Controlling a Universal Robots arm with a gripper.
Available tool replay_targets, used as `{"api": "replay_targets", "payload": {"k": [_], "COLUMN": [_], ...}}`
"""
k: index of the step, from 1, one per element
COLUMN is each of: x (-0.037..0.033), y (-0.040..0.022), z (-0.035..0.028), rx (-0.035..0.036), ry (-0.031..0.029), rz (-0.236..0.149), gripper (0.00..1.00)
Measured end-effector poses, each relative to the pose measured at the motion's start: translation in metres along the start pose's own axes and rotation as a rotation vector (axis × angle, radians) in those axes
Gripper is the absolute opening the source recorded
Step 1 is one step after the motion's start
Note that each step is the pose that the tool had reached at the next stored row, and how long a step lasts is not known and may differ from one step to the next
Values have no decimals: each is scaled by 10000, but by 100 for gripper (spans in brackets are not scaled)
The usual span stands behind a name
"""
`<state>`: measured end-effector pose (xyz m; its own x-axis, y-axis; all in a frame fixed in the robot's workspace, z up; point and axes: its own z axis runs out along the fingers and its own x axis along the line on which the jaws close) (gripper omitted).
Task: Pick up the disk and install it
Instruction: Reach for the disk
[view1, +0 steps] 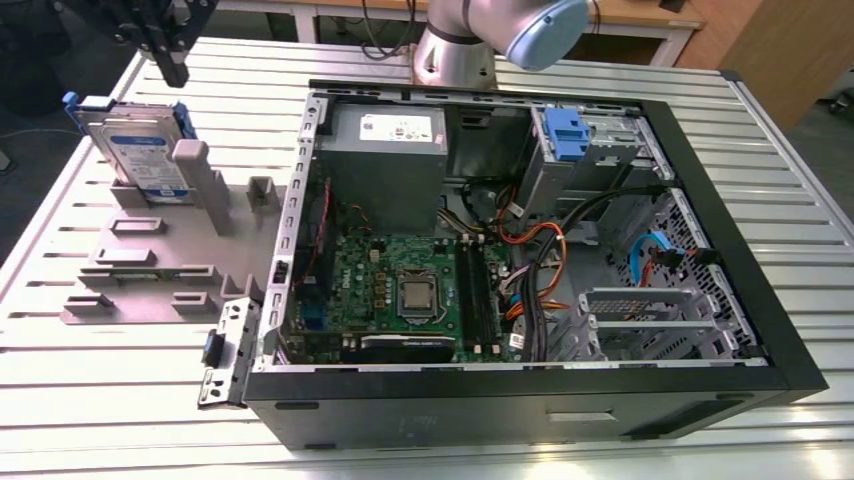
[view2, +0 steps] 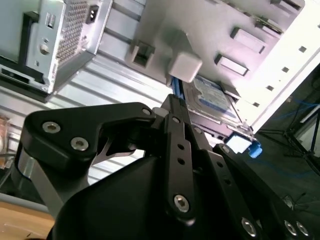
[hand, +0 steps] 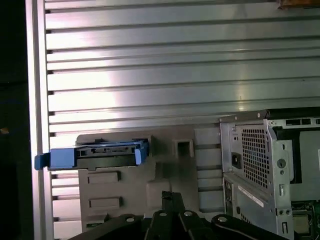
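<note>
The open case (view1: 507, 405) sits nearest on the tabletop (view1: 94, 400). At far left the disk (view1: 134, 140) stands on edge in a grey holder (view1: 140, 275). The gripper (view1: 174, 70) hovers above it, jaws seemingly closed and empty. The pick-up is not yet made; a grasp needs them parted over its top edge.

Robotics lab: slotted aluminium bench (view1: 790, 150), open computer case (view1: 534, 398), robot arm (view1: 531, 28).
</note>
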<state>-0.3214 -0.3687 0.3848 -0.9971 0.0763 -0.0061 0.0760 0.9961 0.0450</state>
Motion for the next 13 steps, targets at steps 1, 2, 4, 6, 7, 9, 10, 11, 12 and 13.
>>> {"api": "replay_targets", "payload": {"k": [1, 2, 4, 6, 7, 9, 10, 11, 12, 13], "x": [19, 38, 114, 201, 244, 331, 376, 421, 466, 512], "y": [7, 13, 20, 23, 24, 34, 39, 42, 45, 48], "z": [4, 9, 23, 40, 49, 65, 74, 84, 97, 111], "rx": [7, 13, 18, 18, 17, 17, 17, 18, 17, 17], "ry": [83, 154, 206, 212, 212, 213, 212, 213, 213, 212], "rz": [4, 8, 10, 8, 9, 11, 9, 9, 9, 10], "gripper": [11, 11, 11, 11, 11, 11, 11, 11, 11, 11]}}
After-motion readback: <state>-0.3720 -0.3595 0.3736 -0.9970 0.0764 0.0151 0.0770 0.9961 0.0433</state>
